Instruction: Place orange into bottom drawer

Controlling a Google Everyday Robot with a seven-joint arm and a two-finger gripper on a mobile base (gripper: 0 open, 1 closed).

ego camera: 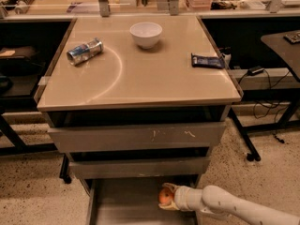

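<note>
The orange [165,197] is round and bright, held between the fingers of my gripper [167,197] at the right side of the bottom drawer [126,205]. That drawer is pulled open, a shallow grey tray below the two closed drawer fronts. My white arm [234,206] reaches in from the lower right. I cannot tell whether the orange touches the drawer floor or hangs just above it.
On the tan cabinet top stand a white bowl [146,34], a lying can [85,51] and a dark snack packet [208,61]. The scratched upper drawer front [138,137] and middle drawer front [140,168] are shut. A black table leg [243,137] stands at the right.
</note>
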